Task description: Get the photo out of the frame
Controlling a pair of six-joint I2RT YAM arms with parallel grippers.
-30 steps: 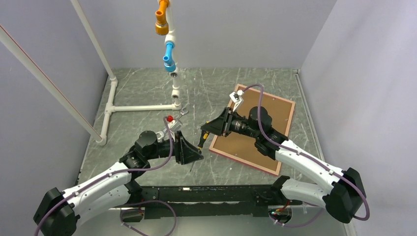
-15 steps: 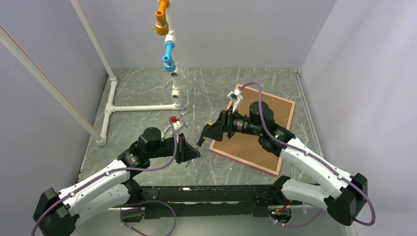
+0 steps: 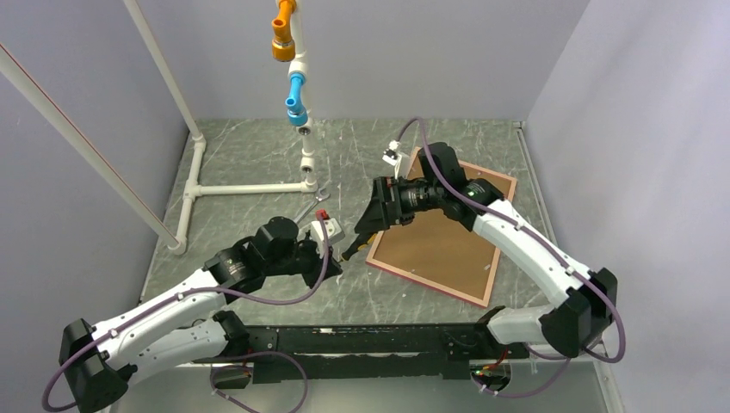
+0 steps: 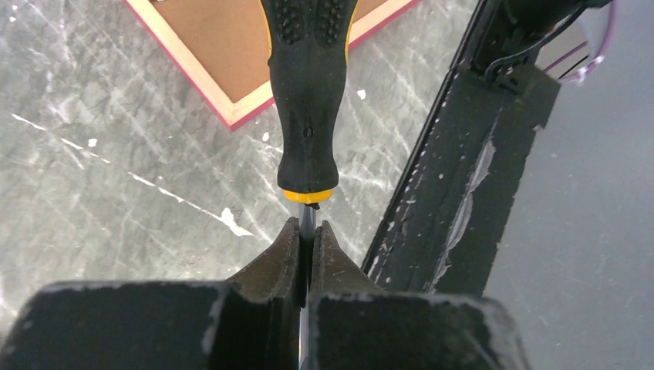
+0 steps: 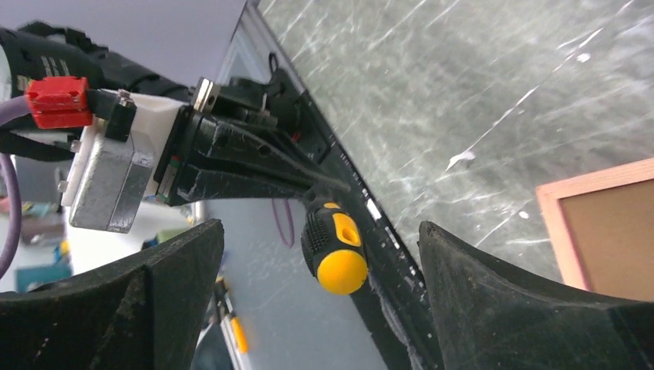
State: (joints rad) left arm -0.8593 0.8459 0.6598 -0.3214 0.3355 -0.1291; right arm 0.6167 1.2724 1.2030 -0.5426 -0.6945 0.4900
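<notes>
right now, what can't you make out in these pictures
- The photo: no view shows it. The frame lies back up, and its brown board covers the photo.
- Tip of the screwdriver: left wrist view, clamped inside the left gripper.
- Frame's far left corner: top view, under the right arm.
- How the board is fastened: top view, too small to tell.

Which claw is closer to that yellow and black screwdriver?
Left. The left claw is shut on the metal shaft of the screwdriver. The right claw is open, fingers spread either side of the handle's end without touching it.
</notes>
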